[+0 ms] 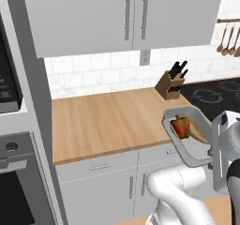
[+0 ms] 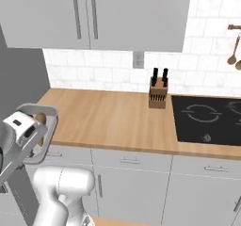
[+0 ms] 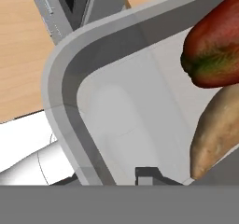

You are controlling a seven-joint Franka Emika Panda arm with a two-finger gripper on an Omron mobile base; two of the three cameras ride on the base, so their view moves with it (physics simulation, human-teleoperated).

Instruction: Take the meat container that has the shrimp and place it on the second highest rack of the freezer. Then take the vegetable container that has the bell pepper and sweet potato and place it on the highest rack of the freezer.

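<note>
While the tray point(image 1: 194, 159) hangs in the air off the counter's front edge, it sits tilted, grey, with rounded corners and a thick rim. Pepper point(image 1: 180, 126) and sweet potato point(image 1: 197, 133) both lie inside it, touching each other; pepper is red-orange with a green patch, potato tan and tapered. In the hand view the pepper point(image 3: 212, 45) is at upper right, potato point(image 3: 215, 132) just below it, both against the tray's far side, with the pale tray floor bare on the other side.

Gripper point(image 3: 148, 178) is clamped on the tray's near rim: one dark finger point(image 3: 148, 173) shows inside the wall at the bottom of the hand view, jaws nearly together with the rim between them. From the right base view the tray point(image 2: 47, 112) is up beside the hand, lower left, potato end point(image 2: 41, 118) peeking over the rim.

Wooden counter point(image 1: 108, 118) runs behind and to the left of the tray. Knife block point(image 1: 169, 85) stands at the back near the black cooktop point(image 1: 213, 95). Wall cabinets point(image 1: 124, 15) above, white tile backsplash, an outlet point(image 1: 145, 56) under the cabinets. Wooden spoons point(image 1: 228, 43) hang at far right. Oven point(image 1: 11, 182) is at the left edge of the left base view. Base cabinets point(image 2: 136, 182) with bar handles sit under the counter.
</note>
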